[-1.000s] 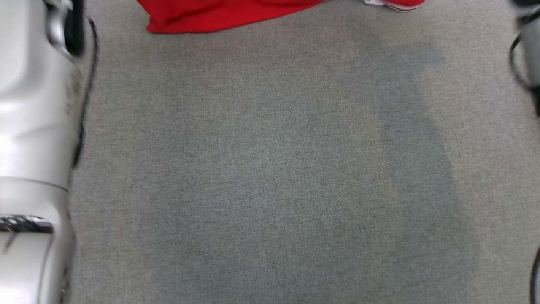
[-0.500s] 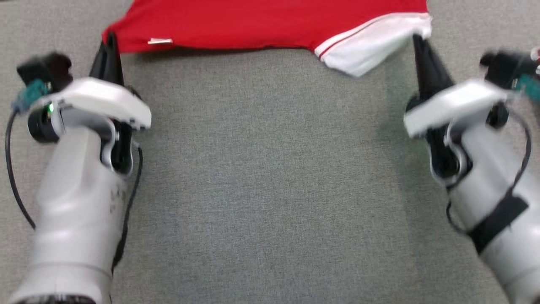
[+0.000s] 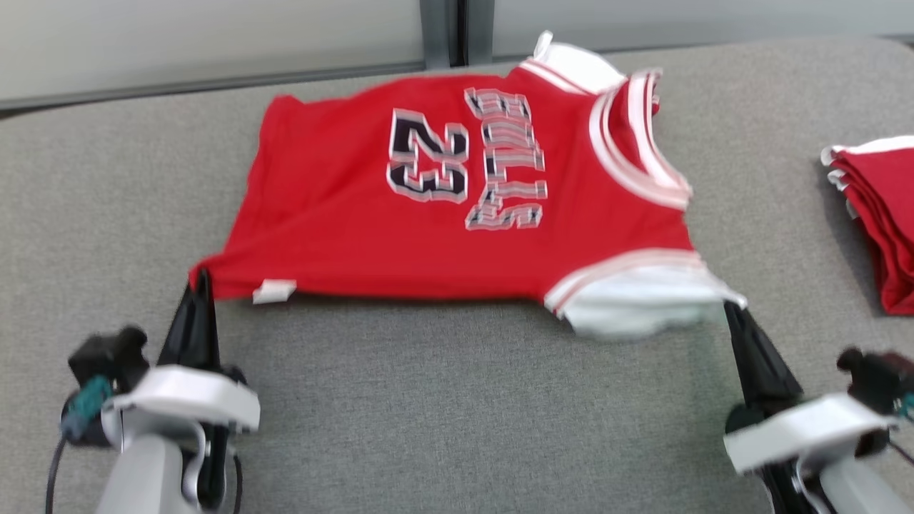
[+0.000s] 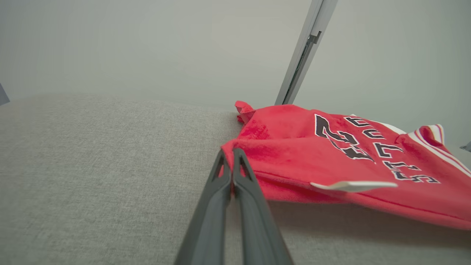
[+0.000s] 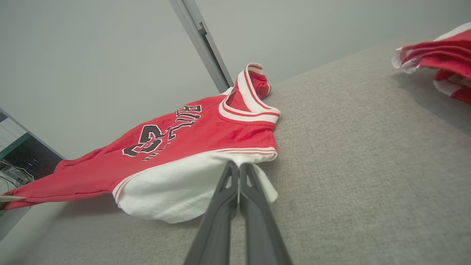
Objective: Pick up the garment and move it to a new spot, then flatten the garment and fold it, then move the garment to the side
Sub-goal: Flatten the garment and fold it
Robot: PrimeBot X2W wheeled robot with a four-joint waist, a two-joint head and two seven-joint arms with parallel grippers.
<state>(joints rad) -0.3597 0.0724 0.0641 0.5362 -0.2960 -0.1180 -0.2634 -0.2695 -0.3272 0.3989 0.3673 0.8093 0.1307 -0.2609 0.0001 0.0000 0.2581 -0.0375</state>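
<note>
I have the red jersey [image 3: 457,207] spread number-up on the grey cloth surface [image 3: 457,400], its near edge lifted, with my left gripper [image 3: 203,275] pinched tight on the hem corner and my right gripper [image 3: 729,308] clamped on the white sleeve, a folded red pile [image 3: 882,214] well apart at right.

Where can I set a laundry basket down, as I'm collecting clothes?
Widest: the grey surface in front of the jersey. Also left of the jersey, and a narrower gap between it and the folded red stack. Crowded: far middle, right edge.
</note>
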